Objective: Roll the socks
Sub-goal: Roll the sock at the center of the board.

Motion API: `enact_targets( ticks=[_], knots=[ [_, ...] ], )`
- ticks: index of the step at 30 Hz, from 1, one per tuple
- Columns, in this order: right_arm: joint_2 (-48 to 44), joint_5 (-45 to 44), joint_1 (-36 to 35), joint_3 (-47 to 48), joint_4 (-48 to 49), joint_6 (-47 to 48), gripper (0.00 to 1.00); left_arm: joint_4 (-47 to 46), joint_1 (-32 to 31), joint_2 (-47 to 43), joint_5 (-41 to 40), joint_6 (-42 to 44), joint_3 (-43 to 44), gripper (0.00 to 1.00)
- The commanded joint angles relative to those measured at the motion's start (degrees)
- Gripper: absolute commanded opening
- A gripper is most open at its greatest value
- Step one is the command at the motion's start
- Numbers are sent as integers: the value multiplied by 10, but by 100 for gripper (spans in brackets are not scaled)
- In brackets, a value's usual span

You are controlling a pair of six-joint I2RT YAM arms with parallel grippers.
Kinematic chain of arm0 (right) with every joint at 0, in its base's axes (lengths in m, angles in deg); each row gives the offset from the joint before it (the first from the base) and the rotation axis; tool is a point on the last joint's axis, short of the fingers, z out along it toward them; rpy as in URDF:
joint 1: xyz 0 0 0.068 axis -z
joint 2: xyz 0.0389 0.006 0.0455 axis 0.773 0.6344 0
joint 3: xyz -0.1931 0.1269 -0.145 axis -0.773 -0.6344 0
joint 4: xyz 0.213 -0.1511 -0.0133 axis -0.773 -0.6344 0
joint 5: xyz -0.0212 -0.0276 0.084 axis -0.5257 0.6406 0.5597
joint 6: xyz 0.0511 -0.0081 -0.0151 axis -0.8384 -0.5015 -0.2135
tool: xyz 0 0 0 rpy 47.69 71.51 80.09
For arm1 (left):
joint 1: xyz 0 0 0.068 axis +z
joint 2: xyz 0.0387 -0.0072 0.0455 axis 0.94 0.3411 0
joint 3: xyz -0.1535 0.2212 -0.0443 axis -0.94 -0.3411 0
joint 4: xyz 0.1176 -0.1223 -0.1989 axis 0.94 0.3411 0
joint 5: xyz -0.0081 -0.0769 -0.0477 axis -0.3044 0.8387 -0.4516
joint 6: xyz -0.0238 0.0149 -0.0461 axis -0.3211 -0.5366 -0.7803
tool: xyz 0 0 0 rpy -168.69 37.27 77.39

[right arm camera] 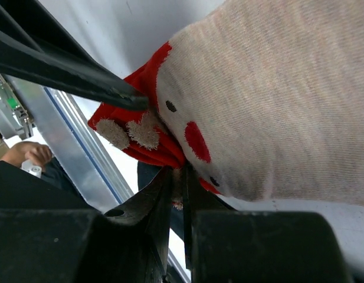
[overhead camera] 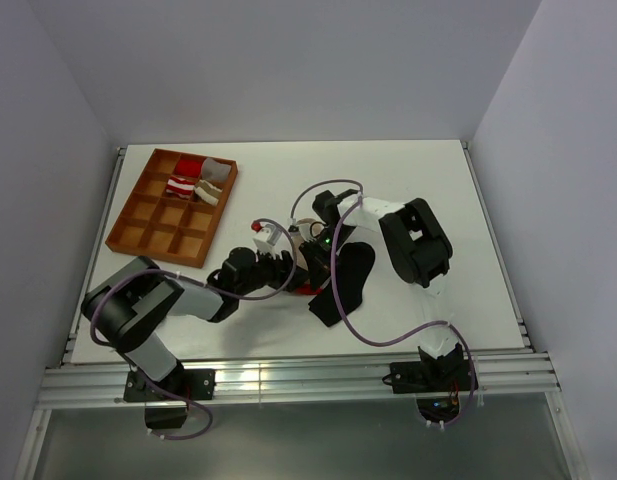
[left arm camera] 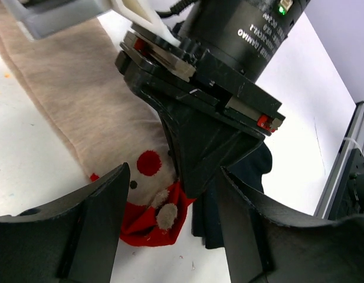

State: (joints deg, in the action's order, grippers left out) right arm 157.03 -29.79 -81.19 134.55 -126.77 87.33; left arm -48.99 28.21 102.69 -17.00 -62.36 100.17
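Where the socks are lying: the beige knitted sock with a red, white-speckled end (left arm camera: 75,100) is lying flat on the white table (overhead camera: 438,180) at the middle of the top view, with its red end nearer the lower edge. The plain black fabric sock (overhead camera: 346,282) is lying right beside it, on the right.
Right gripper (right arm camera: 180,183): is pinching the red end's edge, with its jaws nearly together on the fabric.
Left gripper (left arm camera: 170,194): is standing open, flanking the red end and gripping nothing.
Handling: both socks are looking light, limp and stretchy, not fragile; a loose roll is likely to spring open.
Where to hold: probably across the red end, catching both layers.
Upper left, top view: an orange-brown wooden compartment tray (overhead camera: 148,238) is holding red, grey, beige and red-and-white striped bundles (overhead camera: 183,185).
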Motion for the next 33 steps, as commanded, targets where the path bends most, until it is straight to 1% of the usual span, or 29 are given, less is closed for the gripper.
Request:
enact_targets(
  ticks=[1, 12, 15, 28, 33],
  knots=[
    [15, -16, 4, 22, 3, -6, 12, -40, -3, 14, 35, 17, 17, 65],
    [15, -16, 17, 28, 8, -20, 11, -75, -3, 42, 35, 1, -11, 62],
    [18, -19, 19, 29, 8, -22, 11, -86, -3, 40, 36, -4, -17, 63],
    [23, -17, 23, 37, 7, -29, 10, -71, -3, 65, 31, -3, -10, 60],
    [22, -21, 25, 34, 10, -28, 10, -70, -3, 73, 27, -9, -7, 56]
  ],
)
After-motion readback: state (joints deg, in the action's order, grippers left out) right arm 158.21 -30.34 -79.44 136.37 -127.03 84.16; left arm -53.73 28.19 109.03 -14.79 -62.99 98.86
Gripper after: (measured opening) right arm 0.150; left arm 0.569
